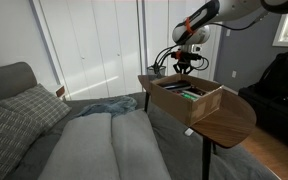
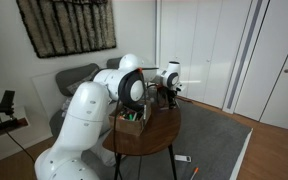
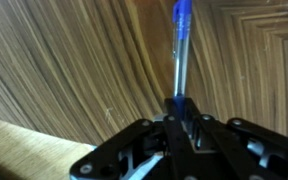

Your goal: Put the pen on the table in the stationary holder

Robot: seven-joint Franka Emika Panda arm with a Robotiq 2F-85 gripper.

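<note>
In the wrist view my gripper (image 3: 178,104) is shut on a pen (image 3: 180,45) with a clear barrel and a blue cap, which points away over the brown wooden table (image 3: 64,70). In an exterior view the gripper (image 1: 187,66) hangs over the far end of the table (image 1: 234,120), behind the cardboard box. In an exterior view it (image 2: 168,92) is above the table (image 2: 144,143) past the arm. A small dark stationary holder (image 1: 160,70) seems to stand at the far table end next to the gripper; it is too small to make out well.
A large tan cardboard box (image 1: 187,100) with items inside fills much of the table. A grey couch with pillows (image 1: 44,125) stands beside the table. White closet doors (image 1: 94,45) are behind. A corner of the box (image 3: 24,150) shows below the gripper.
</note>
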